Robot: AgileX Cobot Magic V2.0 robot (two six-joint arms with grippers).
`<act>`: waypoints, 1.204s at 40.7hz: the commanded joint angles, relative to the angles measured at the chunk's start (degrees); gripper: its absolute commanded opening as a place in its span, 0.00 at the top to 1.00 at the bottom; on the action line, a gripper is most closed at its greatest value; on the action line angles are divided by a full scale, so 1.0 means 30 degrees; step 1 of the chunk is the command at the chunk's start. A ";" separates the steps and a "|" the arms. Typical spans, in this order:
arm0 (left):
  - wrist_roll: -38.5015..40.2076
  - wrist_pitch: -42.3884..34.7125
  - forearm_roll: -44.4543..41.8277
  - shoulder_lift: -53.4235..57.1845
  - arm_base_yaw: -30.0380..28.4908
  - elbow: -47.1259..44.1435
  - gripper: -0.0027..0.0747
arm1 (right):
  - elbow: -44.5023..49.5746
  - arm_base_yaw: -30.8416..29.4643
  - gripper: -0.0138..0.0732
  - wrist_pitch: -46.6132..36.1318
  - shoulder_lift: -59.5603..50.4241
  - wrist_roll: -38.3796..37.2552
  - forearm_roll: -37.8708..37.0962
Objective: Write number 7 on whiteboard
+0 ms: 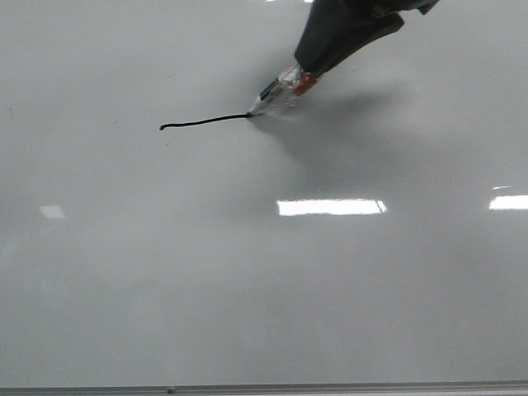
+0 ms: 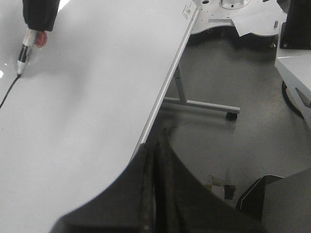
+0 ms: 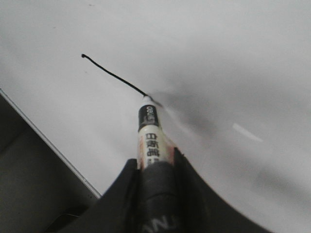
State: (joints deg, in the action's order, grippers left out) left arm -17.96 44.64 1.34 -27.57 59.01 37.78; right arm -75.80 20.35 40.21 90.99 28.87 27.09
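The whiteboard [image 1: 247,289] fills the front view, glossy pale grey. On it is a thin black, slightly wavy horizontal stroke [image 1: 206,122], the only drawn part of the number 7; it also shows in the right wrist view [image 3: 114,75]. My right gripper [image 1: 312,70] is shut on a marker [image 1: 276,89] whose tip touches the right end of the stroke. In the right wrist view the marker [image 3: 151,138] stands between the fingers [image 3: 129,177]. My left gripper [image 2: 158,145] is shut and empty, off the board's edge [image 2: 167,80].
Bright rectangular light reflections [image 1: 332,206] lie on the board. A thin grey metal edge strip [image 1: 264,388] runs along the board's near side. In the left wrist view a table leg frame [image 2: 199,103] stands on the grey floor beyond the board.
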 commanded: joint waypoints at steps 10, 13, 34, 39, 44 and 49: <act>0.0167 -0.1309 0.0202 -0.0068 0.0041 0.0488 0.99 | 0.0646 0.0425 0.91 -0.2167 -0.0415 -0.0073 -0.1023; 0.0167 -0.1309 0.0202 -0.0068 0.0041 0.0488 0.99 | 0.0692 0.0938 0.91 -0.2295 0.0044 -0.0073 -0.1023; 0.0167 -0.1352 0.0202 -0.0068 0.0041 0.0488 0.99 | 0.0692 0.5124 0.91 -0.1293 -0.0195 0.2287 -0.0282; 0.0167 -0.1382 0.0451 -0.0068 0.0041 0.0488 0.99 | 0.0692 0.6456 0.91 0.0872 -0.2482 0.3108 -0.0168; 0.0167 -0.2235 0.0455 -0.0068 0.0041 0.0488 0.99 | 0.0633 0.7352 0.91 0.2481 -0.4109 0.3125 -0.0168; 0.0167 -0.2057 0.0455 -0.0852 0.0041 0.0561 0.93 | 0.0633 0.8148 0.91 0.3352 -0.4954 0.3163 -0.0168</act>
State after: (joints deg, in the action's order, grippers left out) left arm -17.96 42.81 1.95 -28.19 59.01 37.78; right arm -72.11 43.68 50.38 79.37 37.75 25.39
